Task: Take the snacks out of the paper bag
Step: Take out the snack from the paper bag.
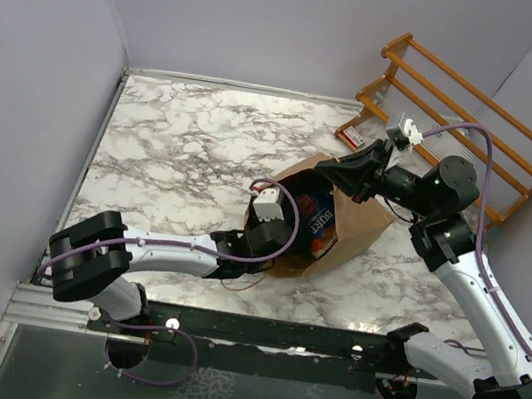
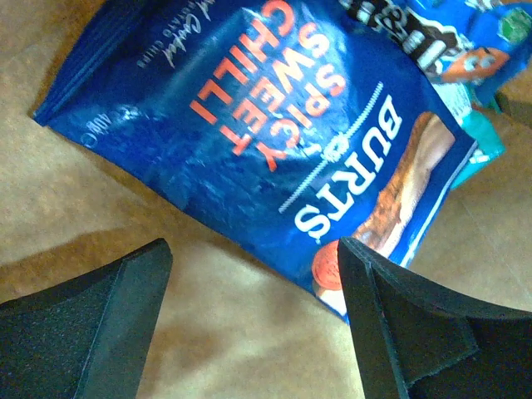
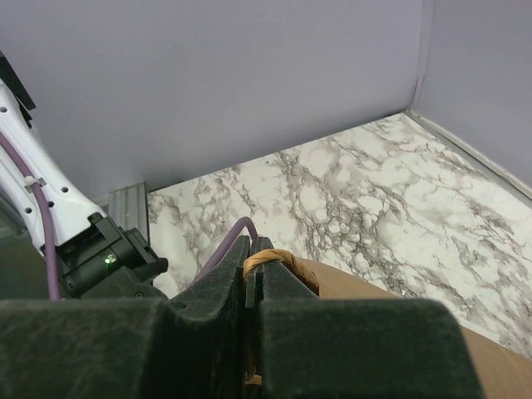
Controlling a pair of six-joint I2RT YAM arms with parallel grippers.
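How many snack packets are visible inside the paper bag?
2 clear: the Burts packet lies in the paper bag ahead of the left gripper; the M&M's packet sits behind it. A teal edge beside them may be a third; others may be hidden.

Left arm (image 1: 166, 253), right arm (image 1: 486, 310): pale grey link tubes, bulky black joint housings. Purple cable (image 1: 489, 199) runs along each, looping free. White block (image 1: 268, 200) atop each wrist. Left pincer (image 2: 249, 249), right pincer (image 3: 252, 283): matte black wedge fingers (image 2: 100, 324), finely grained faces. Green light (image 3: 109, 259) on a black housing, lower left of right wrist view.
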